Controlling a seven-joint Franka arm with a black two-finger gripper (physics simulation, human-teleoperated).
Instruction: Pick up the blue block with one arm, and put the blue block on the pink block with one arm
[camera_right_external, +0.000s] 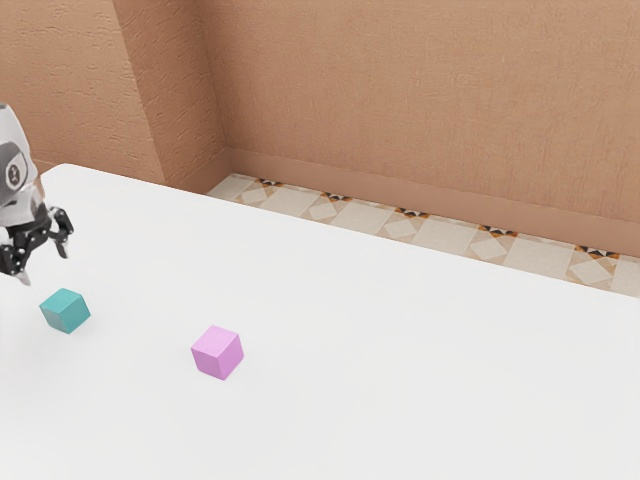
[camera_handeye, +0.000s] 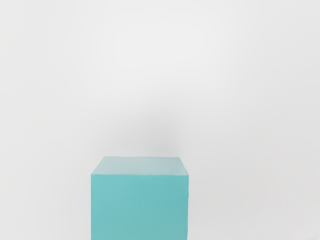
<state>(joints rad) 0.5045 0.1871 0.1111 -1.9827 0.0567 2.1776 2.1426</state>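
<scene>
Exterior view, nearest first: you have the pink block (camera_right_external: 217, 352) on the white table (camera_right_external: 420, 350), well in from its far edge, and the blue block (camera_right_external: 65, 310) apart from it toward the exterior view's left, also standing free. Above and just behind the blue block your gripper (camera_right_external: 42, 262) hangs released, fingers spread with nothing between them; past the table's far edge lie tiled floor (camera_right_external: 450, 235) and a tan wall (camera_right_external: 420, 90).

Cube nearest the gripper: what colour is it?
The small matte cube is teal, clearest in the wrist view.
</scene>
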